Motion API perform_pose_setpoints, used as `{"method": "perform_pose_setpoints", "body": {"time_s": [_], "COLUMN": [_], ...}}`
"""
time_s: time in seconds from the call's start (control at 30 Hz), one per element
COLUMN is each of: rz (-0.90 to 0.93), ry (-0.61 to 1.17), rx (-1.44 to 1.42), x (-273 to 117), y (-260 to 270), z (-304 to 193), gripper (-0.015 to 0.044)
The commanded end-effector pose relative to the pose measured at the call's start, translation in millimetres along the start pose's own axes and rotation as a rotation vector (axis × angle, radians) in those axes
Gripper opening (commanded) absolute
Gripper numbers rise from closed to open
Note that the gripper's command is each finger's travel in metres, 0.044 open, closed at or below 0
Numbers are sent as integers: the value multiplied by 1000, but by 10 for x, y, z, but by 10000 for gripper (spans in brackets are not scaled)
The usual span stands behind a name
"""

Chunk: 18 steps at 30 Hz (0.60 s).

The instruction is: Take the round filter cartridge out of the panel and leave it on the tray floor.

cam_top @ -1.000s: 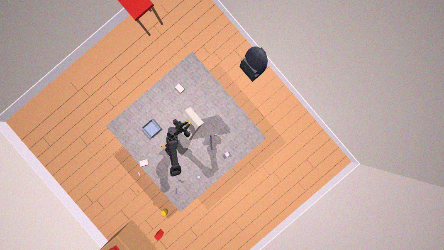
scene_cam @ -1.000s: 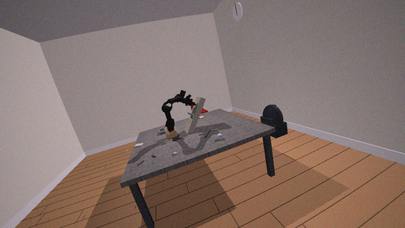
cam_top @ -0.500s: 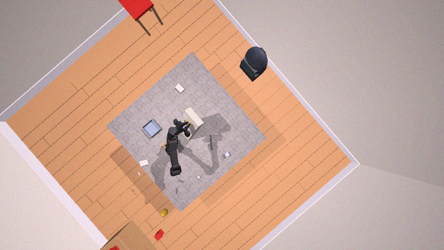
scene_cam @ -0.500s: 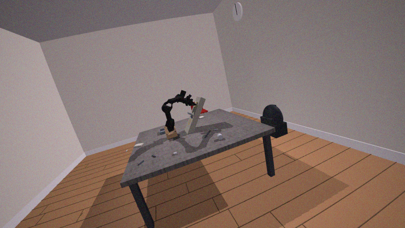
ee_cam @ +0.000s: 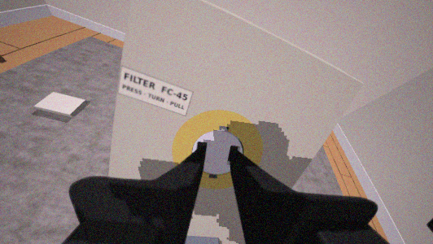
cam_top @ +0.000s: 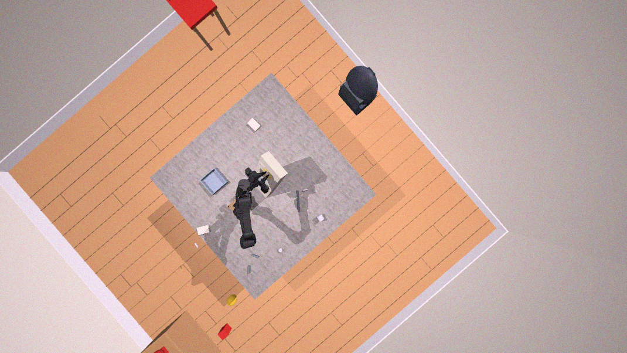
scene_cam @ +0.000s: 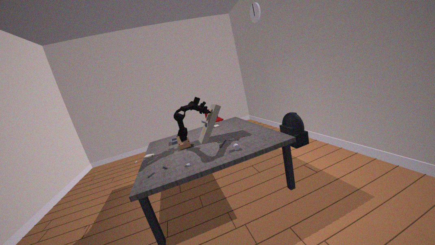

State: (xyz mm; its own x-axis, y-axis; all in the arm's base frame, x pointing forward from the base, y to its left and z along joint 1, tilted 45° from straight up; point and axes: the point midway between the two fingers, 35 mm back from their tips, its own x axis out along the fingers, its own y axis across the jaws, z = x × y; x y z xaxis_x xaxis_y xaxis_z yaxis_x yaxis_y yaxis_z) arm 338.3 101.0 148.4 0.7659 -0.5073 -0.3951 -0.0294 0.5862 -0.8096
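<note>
The pale round filter cartridge [ee_cam: 219, 164] sits in the service panel [ee_cam: 244, 73] [cam_top: 273, 166] inside a yellow ring. My gripper [ee_cam: 217, 151] [cam_top: 266, 175] [scene_cam: 210, 112] is partly open, with nothing clamped between its fingers. In the wrist view its two narrow tips overlap the left and right sides of the cartridge face and cover most of its slots. I cannot tell how deep the tips reach. Small dark notches show above and below the cartridge. The blue-grey tray [cam_top: 214, 181] lies on the table away from the panel and appears empty.
The panel leans on the grey table. A white block [cam_top: 253, 124] [ee_cam: 61, 103] lies beyond it, and another white block [cam_top: 203, 229] lies near the table's edge. A dark bar [cam_top: 297, 200], a white cube [cam_top: 320, 217] and small dark pieces [cam_top: 255, 255] also lie on the table.
</note>
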Motion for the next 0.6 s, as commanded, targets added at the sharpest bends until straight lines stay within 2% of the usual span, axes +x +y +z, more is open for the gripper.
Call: {"method": "perform_pose_setpoints", "body": {"time_s": [0.0,0.57], "rz": [5,5], "ry": [1,1], "rx": [-3,-3], "x": [43,98], "y": [12,11], "z": [-5,-5], "gripper": [112,112]}}
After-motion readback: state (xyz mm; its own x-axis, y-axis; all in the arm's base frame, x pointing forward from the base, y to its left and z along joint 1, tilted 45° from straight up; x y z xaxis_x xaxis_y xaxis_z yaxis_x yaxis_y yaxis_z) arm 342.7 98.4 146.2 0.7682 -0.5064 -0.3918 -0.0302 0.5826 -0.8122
